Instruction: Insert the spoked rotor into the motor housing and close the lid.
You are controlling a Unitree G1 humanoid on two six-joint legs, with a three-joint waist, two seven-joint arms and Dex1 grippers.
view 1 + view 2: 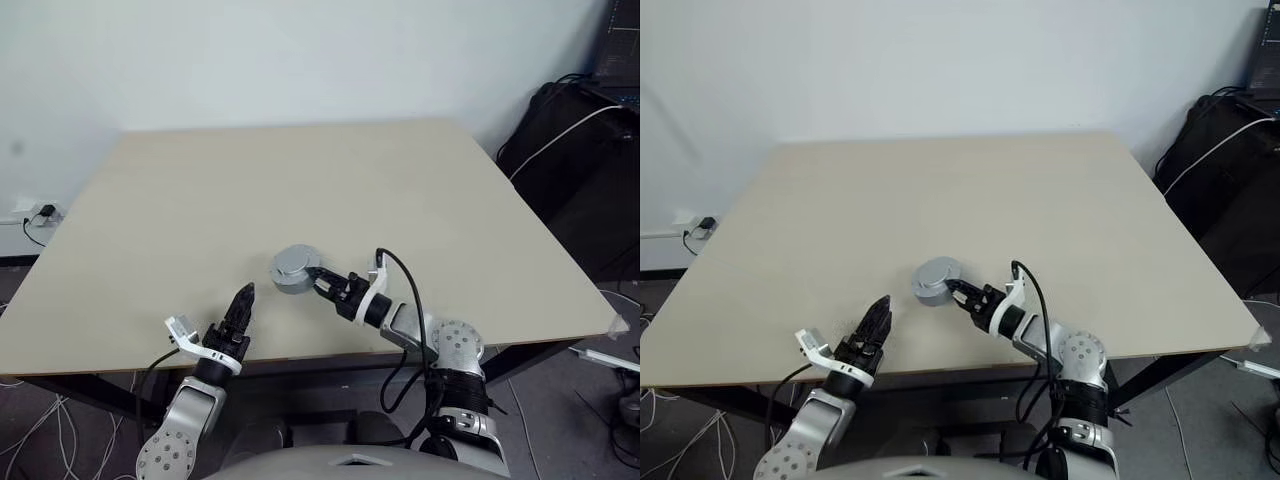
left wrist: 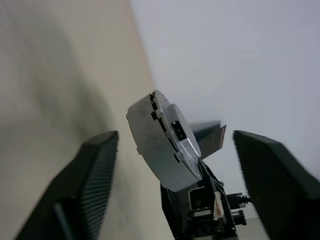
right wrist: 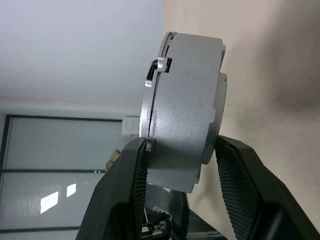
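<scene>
right wrist view: jaws hide motor housing (image 3: 182, 107) btm edge.

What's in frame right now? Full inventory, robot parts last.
motor assembly: 1, silver-grey, lid on, gripped at the table's near middle
table: 1, beige, centre of the scene
wall socket with plug: 1, white and black, on the wall left of the table
black equipment with white cable: right of the table
floor cables: several, white, lower left
left gripper: 1, black fingers, open, near the table's front edge
right gripper: 1, black fingers, shut on the motor assembly
</scene>
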